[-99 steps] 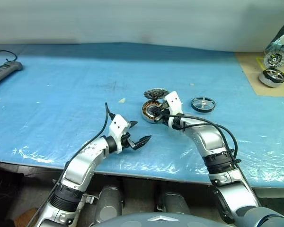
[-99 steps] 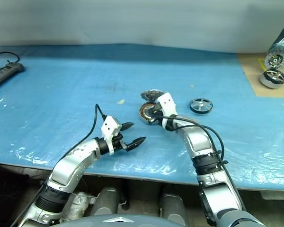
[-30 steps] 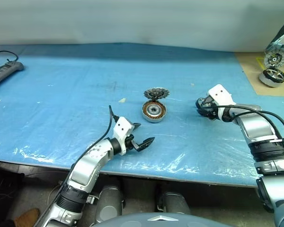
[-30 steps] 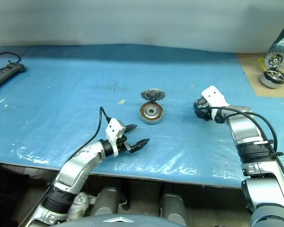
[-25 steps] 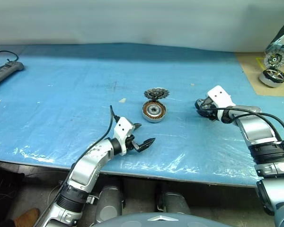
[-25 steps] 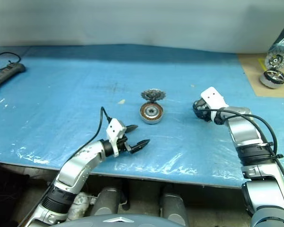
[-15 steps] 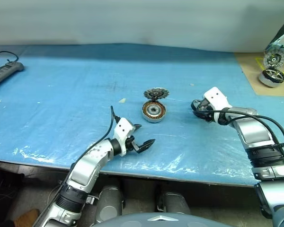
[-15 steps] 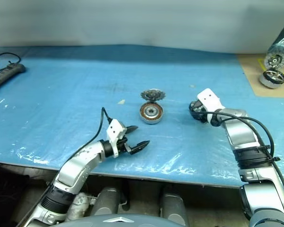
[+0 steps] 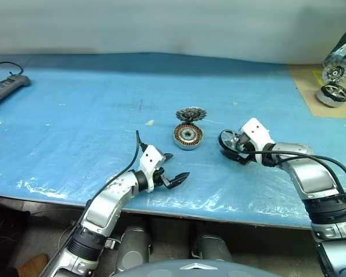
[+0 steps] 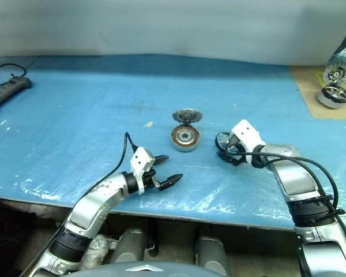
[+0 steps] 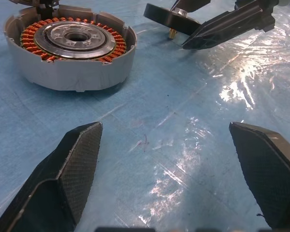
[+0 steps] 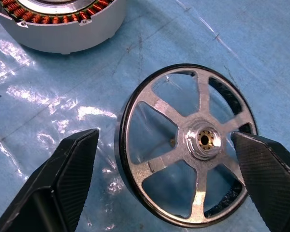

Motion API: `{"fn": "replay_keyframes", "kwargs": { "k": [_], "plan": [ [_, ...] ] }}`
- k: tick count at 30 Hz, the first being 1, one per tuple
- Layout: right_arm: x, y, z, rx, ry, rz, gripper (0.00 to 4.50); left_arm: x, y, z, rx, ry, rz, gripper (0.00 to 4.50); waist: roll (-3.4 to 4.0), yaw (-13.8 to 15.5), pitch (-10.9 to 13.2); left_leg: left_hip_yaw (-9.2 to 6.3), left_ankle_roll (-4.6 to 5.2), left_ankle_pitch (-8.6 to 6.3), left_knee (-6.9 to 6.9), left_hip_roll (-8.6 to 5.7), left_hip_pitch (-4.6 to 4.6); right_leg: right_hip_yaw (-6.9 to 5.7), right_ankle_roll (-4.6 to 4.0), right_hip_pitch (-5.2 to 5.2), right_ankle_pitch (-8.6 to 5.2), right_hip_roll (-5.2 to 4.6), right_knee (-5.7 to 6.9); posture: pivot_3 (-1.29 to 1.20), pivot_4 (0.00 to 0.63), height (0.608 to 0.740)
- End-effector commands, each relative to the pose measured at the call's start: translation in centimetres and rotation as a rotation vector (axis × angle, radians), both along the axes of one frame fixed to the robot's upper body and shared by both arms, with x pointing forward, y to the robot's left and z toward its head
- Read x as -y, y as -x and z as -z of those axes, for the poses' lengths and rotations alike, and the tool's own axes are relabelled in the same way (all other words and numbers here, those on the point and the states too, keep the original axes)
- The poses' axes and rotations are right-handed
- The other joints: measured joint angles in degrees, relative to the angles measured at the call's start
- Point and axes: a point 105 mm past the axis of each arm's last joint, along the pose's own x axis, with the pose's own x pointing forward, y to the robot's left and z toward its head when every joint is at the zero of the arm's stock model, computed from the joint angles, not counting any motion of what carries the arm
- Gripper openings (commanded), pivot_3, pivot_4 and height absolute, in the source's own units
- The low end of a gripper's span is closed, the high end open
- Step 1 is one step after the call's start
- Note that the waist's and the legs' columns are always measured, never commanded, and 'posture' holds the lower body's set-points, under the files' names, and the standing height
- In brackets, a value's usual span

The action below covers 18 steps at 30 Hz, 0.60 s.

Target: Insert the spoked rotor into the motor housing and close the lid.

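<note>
The motor housing (image 9: 188, 136), a copper-wound ring in a grey shell, lies mid-table, and the toothed lid (image 9: 191, 113) sits just behind it. Right of the housing is my right gripper (image 9: 230, 149), jaws spread wide. The spoked rotor (image 9: 228, 143) stands tilted between them. In the right wrist view the rotor (image 12: 203, 137) overlaps one finger, while blue table shows between its rim and the other finger (image 12: 72, 169). Whether its lower edge rests on the table I cannot tell. My left gripper (image 9: 177, 165) hovers open and empty, nearer me than the housing (image 11: 70, 48).
Wrinkled blue plastic sheeting (image 9: 75, 133) covers the table. A power strip (image 9: 6, 86) lies at the far left. A brown mat (image 9: 311, 86) at the far right carries other motor parts (image 9: 333, 94). A small white scrap (image 9: 150, 122) lies left of the housing.
My right gripper has gone rightward from the housing to the rotor, then come slightly leftward and nearer, bringing the rotor from the right toward the housing and tipping it up. Its jaws now stand wider. The left arm has stayed put.
</note>
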Motion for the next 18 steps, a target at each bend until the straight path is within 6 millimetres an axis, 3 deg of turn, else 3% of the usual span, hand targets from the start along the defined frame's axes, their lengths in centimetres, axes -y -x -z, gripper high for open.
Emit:
{"fn": "replay_keyframes", "kwargs": {
  "k": [1,5,8,14,18],
  "plan": [
    [-0.7,0.0,-3.1,0.096,-0.054,-0.053,4.47,0.6,0.4,-1.1,0.042,0.021,0.032,4.5,0.0,-0.01,0.0,0.0,0.0,0.0,-0.03,0.0,-0.01,0.0,0.0,-0.01,0.0,0.0,-0.01,0.0,0.15,0.74],
    [-2.1,0.9,-5.3,0.128,-0.171,-0.129,4.47,0.6,0.5,-1.1,0.04,0.02,0.033,4.5,0.07,0.01,0.03,0.0,0.01,0.0,-0.06,0.01,-0.05,-0.01,0.0,-0.05,0.0,0.0,-0.04,0.0,0.15,0.74],
    [-2.0,1.0,-6.5,0.153,-0.215,-0.129,4.47,0.7,0.6,-0.9,0.038,0.016,0.04,4.5,0.07,0.06,0.03,0.0,0.03,-0.02,-0.05,0.0,-0.05,-0.01,0.0,-0.02,0.0,0.0,-0.09,0.0,0.15,0.74],
    [-0.3,-0.1,-5.9,0.155,-0.159,-0.055,4.47,0.8,0.8,-0.8,0.037,0.011,0.047,4.5,0.07,0.05,0.03,0.0,0.04,-0.02,-0.03,-0.01,-0.04,-0.01,0.01,0.0,0.0,0.0,-0.1,0.0,0.15,0.74],
    [2.4,-1.2,-4.9,0.156,0.014,0.007,4.47,0.9,1.0,-0.6,0.035,0.005,0.052,4.5,0.08,0.04,0.04,0.0,0.04,-0.02,-0.03,-0.02,-0.05,-0.01,0.01,0.0,0.0,0.0,-0.11,0.0,0.15,0.74]
  ]
}}
